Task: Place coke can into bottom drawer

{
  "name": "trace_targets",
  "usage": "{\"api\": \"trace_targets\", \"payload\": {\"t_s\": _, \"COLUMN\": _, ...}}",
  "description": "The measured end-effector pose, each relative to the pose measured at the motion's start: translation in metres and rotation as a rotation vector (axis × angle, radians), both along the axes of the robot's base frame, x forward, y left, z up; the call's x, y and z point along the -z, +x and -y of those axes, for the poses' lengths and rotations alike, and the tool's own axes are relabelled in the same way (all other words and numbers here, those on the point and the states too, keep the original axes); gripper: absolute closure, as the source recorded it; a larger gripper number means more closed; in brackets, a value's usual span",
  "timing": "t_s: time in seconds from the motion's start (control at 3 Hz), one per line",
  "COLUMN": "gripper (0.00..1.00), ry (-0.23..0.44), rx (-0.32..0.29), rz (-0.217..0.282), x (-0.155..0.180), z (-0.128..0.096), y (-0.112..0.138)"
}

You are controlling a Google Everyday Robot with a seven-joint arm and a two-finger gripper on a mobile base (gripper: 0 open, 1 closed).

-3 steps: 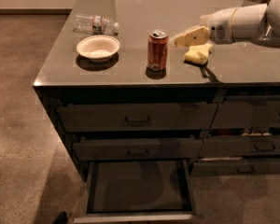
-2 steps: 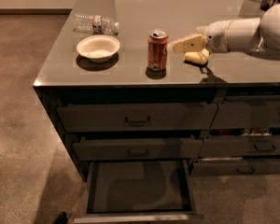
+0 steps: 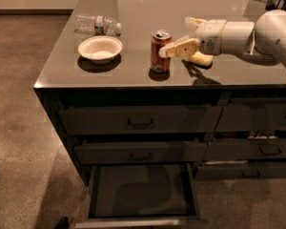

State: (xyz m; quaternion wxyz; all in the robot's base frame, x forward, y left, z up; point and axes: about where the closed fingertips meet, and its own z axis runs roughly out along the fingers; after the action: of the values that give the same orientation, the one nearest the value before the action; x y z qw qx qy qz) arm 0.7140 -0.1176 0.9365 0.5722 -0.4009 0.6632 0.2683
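Just right of the can (image 3: 159,51), the gripper (image 3: 183,54) is hovering low over the counter (image 3: 133,8) with its cream fingers spread. It is closing in from the right, nearer than a second ago, so one fingertip is now reaching the can's side, and the grasp looks about to begin. The can, a reddish cylinder with a silver top, is standing upright on the smooth, glossy grey counter, near a round white bowl (image 3: 100,49) and a clear bottle (image 3: 96,24) lying on its side, while below the bottom drawer (image 3: 140,192) is sitting pulled out, showing its flat dark floor.
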Motion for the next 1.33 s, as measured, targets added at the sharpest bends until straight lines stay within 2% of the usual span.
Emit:
{"api": "trace_targets", "payload": {"t_s": 0.33, "gripper": 0.0, "ry": -0.031, "rx": -0.067, "rz": 0.079, "x": -0.006, "z": -0.019, "y": -0.004}}
{"api": "trace_targets", "payload": {"t_s": 0.67, "gripper": 0.0, "ry": -0.082, "rx": -0.107, "rz": 0.081, "x": 0.001, "z": -0.036, "y": -0.001}}
{"api": "trace_targets", "payload": {"t_s": 1.0, "gripper": 0.0, "ry": -0.092, "rx": -0.122, "rz": 0.046, "x": 0.01, "z": -0.042, "y": 0.003}}
{"api": "trace_targets", "payload": {"t_s": 1.33, "gripper": 0.19, "ry": -0.088, "rx": -0.136, "rz": 0.004, "x": 0.016, "z": -0.047, "y": 0.006}}
